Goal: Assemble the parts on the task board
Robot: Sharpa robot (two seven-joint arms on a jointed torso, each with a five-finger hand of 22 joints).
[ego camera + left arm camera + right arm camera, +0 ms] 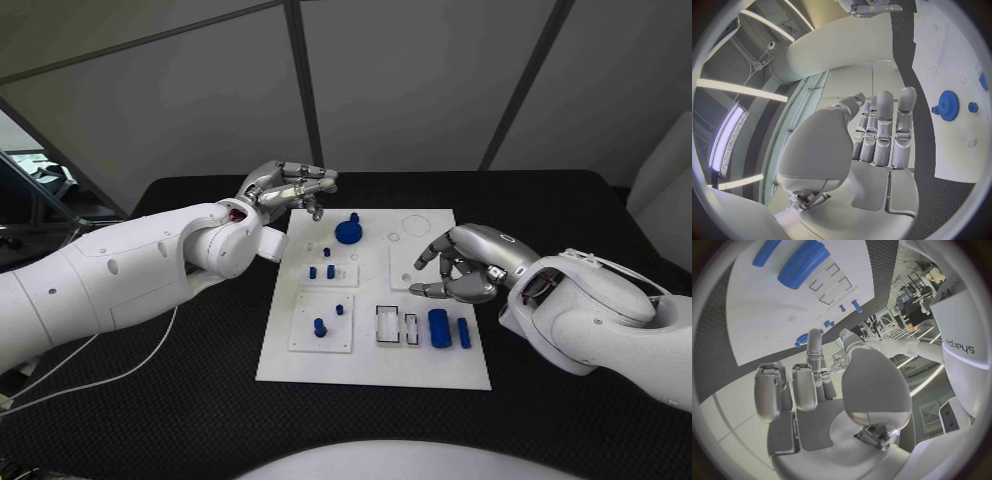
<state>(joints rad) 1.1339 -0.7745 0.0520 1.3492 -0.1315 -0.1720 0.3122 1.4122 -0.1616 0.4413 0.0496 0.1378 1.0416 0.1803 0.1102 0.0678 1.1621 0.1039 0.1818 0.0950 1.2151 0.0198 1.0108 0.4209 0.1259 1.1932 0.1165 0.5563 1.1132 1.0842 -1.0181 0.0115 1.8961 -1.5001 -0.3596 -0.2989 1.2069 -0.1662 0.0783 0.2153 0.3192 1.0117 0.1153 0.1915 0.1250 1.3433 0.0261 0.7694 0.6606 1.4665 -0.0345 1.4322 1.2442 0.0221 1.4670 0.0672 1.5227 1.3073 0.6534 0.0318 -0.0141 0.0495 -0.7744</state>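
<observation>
Head view shows the silver right hand (464, 266) over the white task board's (433, 372) right side, fingers curled loosely, holding nothing. The silver left hand (286, 185) hovers empty beyond the board's far left corner, near the blue toothed gear (348, 232). Blue cylinders (449, 330) lie unseated just nearer the robot; grasping one looks the likely next move.

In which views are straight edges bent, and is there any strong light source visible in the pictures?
In the left wrist view the task board edge curves from fisheye distortion, and bright ceiling light strips glare beside the left hand. In the right wrist view the board's edge also bows above the right hand. In the head view the board's edges look straight and lighting is even.
</observation>
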